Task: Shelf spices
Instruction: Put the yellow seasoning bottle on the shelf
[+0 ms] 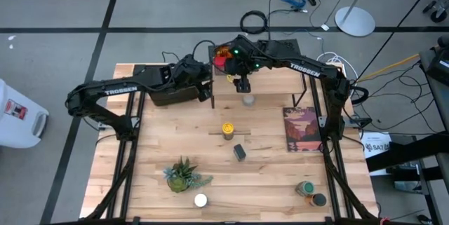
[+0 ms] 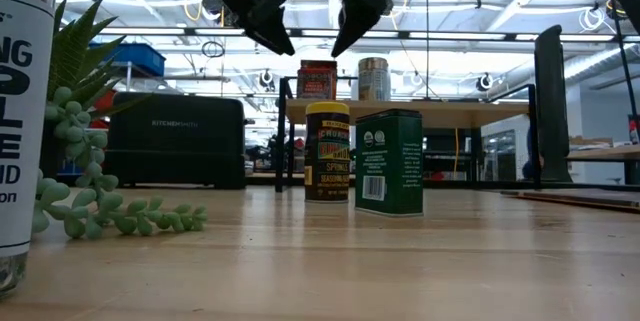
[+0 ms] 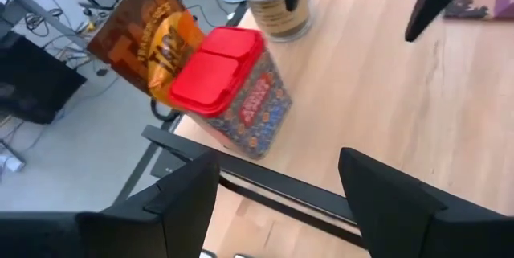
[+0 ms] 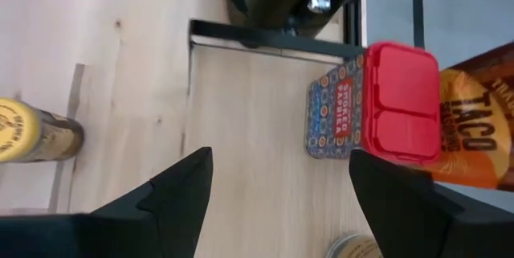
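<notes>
Shelf [image 1: 270, 76]: red tin [image 3: 233, 89] and one jar stand on it. Both sets of jaws hover above, apart, empty. Yellow-lidded jar [image 1: 228, 130], dark tin [image 1: 240, 152] wait on desk [image 1: 154, 148], unshelved.

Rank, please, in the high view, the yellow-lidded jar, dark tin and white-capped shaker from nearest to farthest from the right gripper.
Right gripper hangs over the shelf.
1. Yellow-lidded jar, table middle.
2. Dark tin, just beyond the jar.
3. White-capped shaker, front edge, beside the plant.

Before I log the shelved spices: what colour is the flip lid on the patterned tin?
Red, on the patterned rectangular tin; clearest in the left wrist view.
</notes>
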`<action>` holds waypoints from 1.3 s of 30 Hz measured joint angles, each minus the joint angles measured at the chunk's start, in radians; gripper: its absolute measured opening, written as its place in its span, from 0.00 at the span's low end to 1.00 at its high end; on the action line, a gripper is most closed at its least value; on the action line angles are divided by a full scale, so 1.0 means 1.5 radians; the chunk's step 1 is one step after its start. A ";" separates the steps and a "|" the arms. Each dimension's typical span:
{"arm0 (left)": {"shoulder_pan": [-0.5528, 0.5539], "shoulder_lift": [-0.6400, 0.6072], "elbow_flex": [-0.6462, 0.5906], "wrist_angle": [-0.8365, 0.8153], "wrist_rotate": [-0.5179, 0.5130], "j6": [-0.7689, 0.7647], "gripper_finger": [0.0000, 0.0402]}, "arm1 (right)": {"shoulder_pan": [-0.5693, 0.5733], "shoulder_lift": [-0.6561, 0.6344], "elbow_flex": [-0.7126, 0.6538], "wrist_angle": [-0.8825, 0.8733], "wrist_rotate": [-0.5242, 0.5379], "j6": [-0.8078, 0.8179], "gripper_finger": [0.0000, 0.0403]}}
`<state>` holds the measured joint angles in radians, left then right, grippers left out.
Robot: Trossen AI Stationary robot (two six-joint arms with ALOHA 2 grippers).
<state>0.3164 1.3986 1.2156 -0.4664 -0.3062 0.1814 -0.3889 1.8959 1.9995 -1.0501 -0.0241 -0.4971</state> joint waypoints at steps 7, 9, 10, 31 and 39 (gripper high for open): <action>-0.042 -0.012 0.000 -0.005 -0.026 -0.013 0.67 | 0.025 -0.026 0.000 0.003 0.000 0.014 0.69; -0.055 -0.019 0.000 -0.004 -0.032 -0.013 0.67 | 0.033 -0.033 0.000 0.001 0.000 0.017 0.69; -0.062 -0.023 0.000 -0.003 -0.034 -0.016 0.67 | 0.037 -0.037 0.000 -0.003 0.000 0.017 0.69; -0.256 -0.090 0.000 -0.029 -0.046 -0.069 0.67 | 0.115 -0.214 0.000 -0.238 -0.006 0.106 0.69; -0.322 -0.079 0.000 -0.028 -0.046 -0.083 0.67 | 0.173 -0.282 0.000 -0.306 -0.006 0.227 0.69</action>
<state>-0.1672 1.2798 1.2156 -0.5088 -0.3756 0.0570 -0.1287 1.4734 1.9995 -1.5095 -0.0324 -0.1566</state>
